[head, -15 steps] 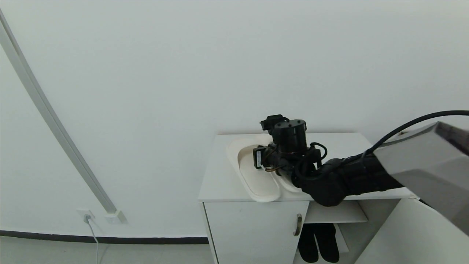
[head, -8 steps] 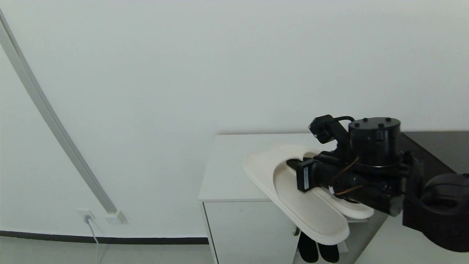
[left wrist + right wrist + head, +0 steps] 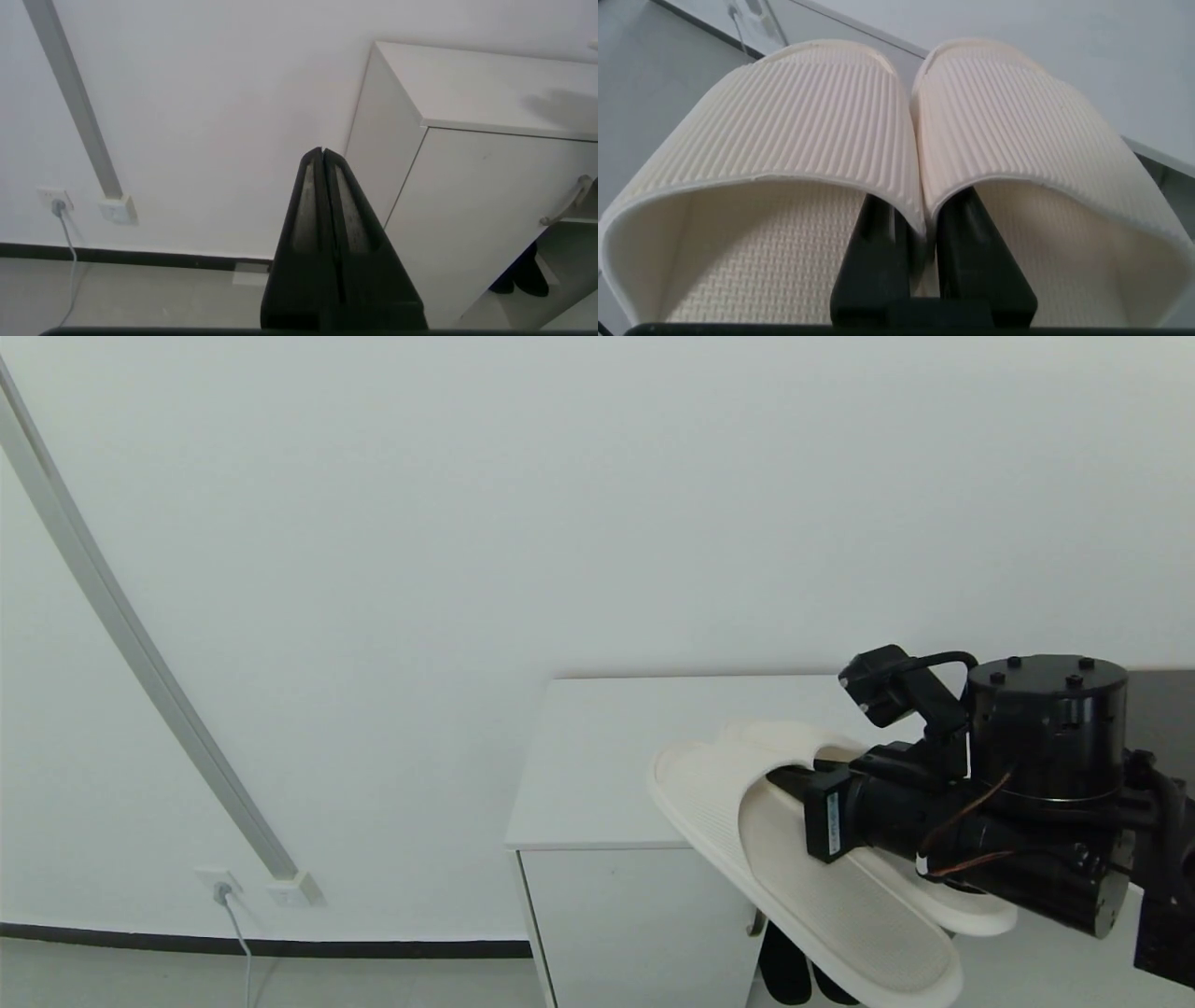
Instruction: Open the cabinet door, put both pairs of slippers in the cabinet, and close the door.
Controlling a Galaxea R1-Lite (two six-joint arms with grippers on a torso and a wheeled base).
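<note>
The right gripper point(image 3: 794, 784) is clamped on the pair of cream slippers point(image 3: 822, 905), one finger tucked under each strap so the two inner strap edges are pinched together between them. The slippers lie side by side, with ribbed straps and a finely dimpled footbed, and hang tilted in the air, toes toward ten o'clock and heels dropping toward five o'clock. They sit off the front edge of the white cabinet point(image 3: 616, 756), at about four o'clock from the middle of its top. Below them, at three o'clock of the shut cabinet door point(image 3: 644, 924), a pair of black slippers point(image 3: 789, 975) stands inside the cabinet. The left gripper point(image 3: 323, 163) is low, well apart at the cabinet's nine o'clock side, its fingers pressed flat together on nothing. A wall socket point(image 3: 219, 889) sits near the floor at seven o'clock.
</note>
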